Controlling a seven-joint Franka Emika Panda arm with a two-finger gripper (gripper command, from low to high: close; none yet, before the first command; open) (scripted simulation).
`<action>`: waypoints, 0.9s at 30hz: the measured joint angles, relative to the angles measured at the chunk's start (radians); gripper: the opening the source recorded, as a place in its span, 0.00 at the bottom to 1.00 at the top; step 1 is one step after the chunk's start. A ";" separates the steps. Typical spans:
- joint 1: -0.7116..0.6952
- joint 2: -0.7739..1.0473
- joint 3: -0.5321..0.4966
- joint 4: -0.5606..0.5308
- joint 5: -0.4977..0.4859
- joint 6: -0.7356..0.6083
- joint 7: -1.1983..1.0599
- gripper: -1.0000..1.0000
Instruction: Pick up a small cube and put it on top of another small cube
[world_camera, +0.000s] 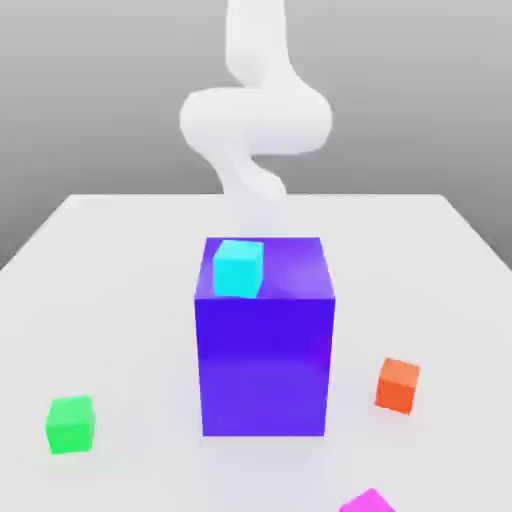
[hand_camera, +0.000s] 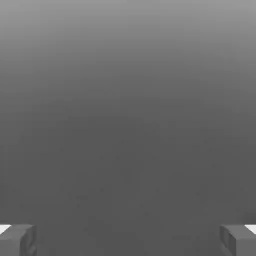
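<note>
The arm (world_camera: 255, 120) is plain white, smooth and rounded, built of thick tube-like sections that swell into a bulbous joint, with no cables, screws or markings to be seen. The tool (hand_camera: 128, 239) has two grey, blocky fingertips (hand_camera: 17, 240) with white upper faces.

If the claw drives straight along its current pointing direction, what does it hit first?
Nothing the hand view shows: between the open claw fingertips lies plain grey surface, no cube ahead. Path looks free, though depth there is unclear.
</note>
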 joint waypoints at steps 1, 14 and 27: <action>0.007 0.039 0.000 0.002 0.000 0.011 -0.011 0.50; 0.083 0.514 0.015 0.022 0.008 0.145 -0.151 0.50; 0.139 0.985 0.048 0.043 -0.024 0.277 -0.263 0.50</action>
